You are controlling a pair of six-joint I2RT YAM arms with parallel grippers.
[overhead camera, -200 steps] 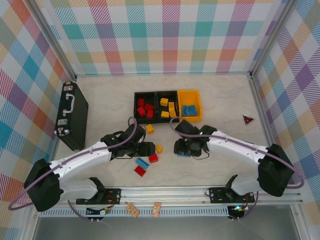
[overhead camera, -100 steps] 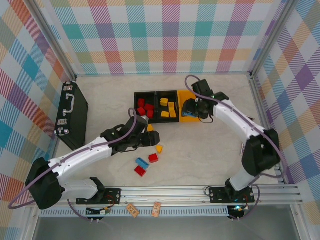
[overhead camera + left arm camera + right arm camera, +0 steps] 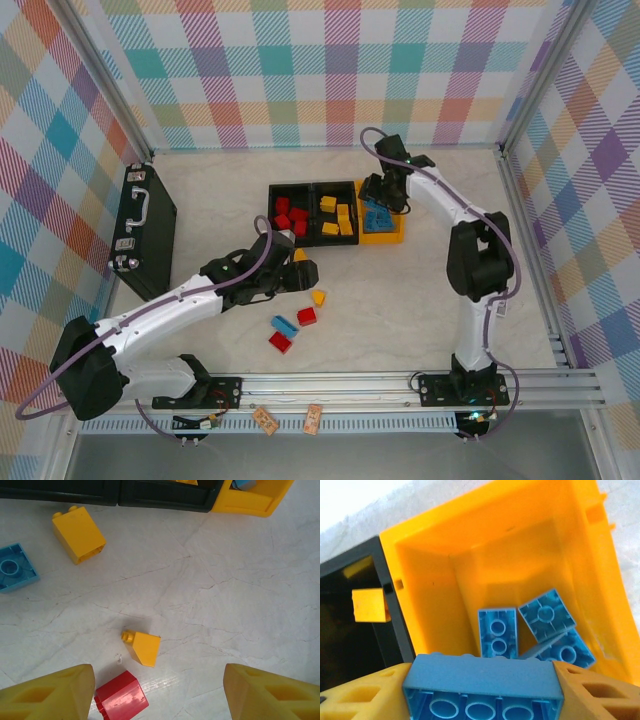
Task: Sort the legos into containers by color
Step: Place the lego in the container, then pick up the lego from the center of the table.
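Note:
Three joined containers stand at the back: a black bin (image 3: 290, 190) with red legos, a black bin (image 3: 335, 188) with yellow ones, and an orange-yellow bin (image 3: 392, 236) (image 3: 520, 540) with three blue ones (image 3: 498, 630). My right gripper (image 3: 383, 198) (image 3: 482, 695) hangs over the orange-yellow bin, shut on a long blue lego (image 3: 480, 677). My left gripper (image 3: 303, 276) (image 3: 160, 695) is open low over the table. Just ahead of it lie a yellow sloped lego (image 3: 142, 647) (image 3: 318, 297) and a red lego (image 3: 121, 698) (image 3: 307, 316).
Loose on the table are a yellow lego (image 3: 79, 534), a blue one (image 3: 17, 572) (image 3: 284, 326) and a red one (image 3: 280, 342). A black briefcase (image 3: 145, 230) lies at the left. A small red-and-black triangle (image 3: 495, 238) sits at the right.
My right arm has swung from the table's front middle back to the orange-yellow bin, carrying the long blue lego. The left gripper has edged slightly right.

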